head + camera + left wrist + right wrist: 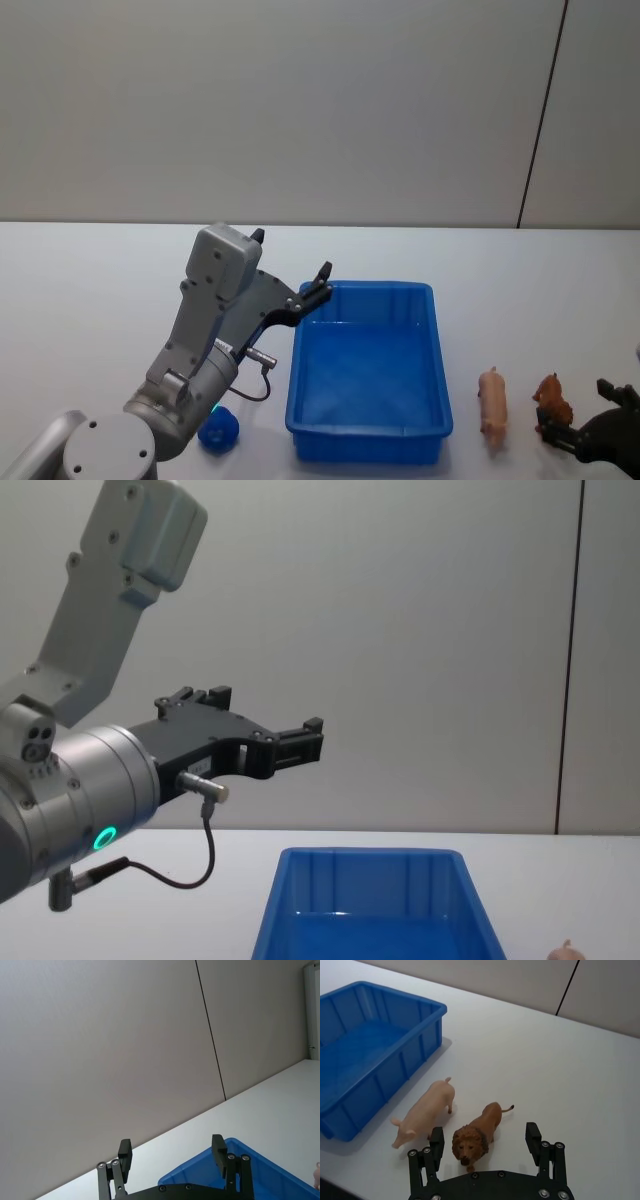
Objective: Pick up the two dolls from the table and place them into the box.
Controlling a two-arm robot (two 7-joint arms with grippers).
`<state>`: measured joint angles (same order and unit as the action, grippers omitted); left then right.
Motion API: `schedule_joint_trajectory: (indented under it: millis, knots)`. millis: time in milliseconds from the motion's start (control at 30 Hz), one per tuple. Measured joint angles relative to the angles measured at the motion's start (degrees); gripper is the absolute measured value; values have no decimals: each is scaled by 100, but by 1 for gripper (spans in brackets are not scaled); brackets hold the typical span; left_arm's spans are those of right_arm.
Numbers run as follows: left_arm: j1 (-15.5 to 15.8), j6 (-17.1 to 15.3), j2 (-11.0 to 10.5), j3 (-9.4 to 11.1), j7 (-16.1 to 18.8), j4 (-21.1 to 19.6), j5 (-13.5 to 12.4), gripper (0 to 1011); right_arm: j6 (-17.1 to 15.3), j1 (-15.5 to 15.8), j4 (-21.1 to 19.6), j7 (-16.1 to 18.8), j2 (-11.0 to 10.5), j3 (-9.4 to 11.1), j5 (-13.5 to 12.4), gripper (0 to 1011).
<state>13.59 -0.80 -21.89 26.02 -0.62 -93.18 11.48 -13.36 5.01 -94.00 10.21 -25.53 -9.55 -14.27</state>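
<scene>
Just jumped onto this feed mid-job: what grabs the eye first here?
The bright blue box sits empty mid-table, with the left end effector raised and open near its far left corner. To the right of the box, a pink pig doll and a brown lion doll rest side by side on the white table. The open right end effector is close in front of the lion's head.

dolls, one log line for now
blue bin: empty | pig figure, lion figure: on table, right of bin | left gripper: open, raised near bin's left rim | right gripper: open, near lion
</scene>
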Motion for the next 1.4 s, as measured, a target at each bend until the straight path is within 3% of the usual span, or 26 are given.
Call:
schedule_joint_trajectory:
  millis: [300, 667, 1000, 1400]
  knots:
    - [0, 0, 0, 0, 0, 0, 0, 1004, -249, 6, 86, 94, 20, -28, -16, 994]
    - [0, 0, 0, 0, 0, 0, 0, 1004, -370, -43, 216, 130, 87, -43, -131, 728]
    - [0, 0, 0, 0, 0, 0, 0, 1004, 42, -3, 238, 232, 110, 0, -426, 417]
    - [0, 0, 0, 0, 0, 0, 0, 1004, 404, 28, 222, 288, 116, 51, -637, 415]
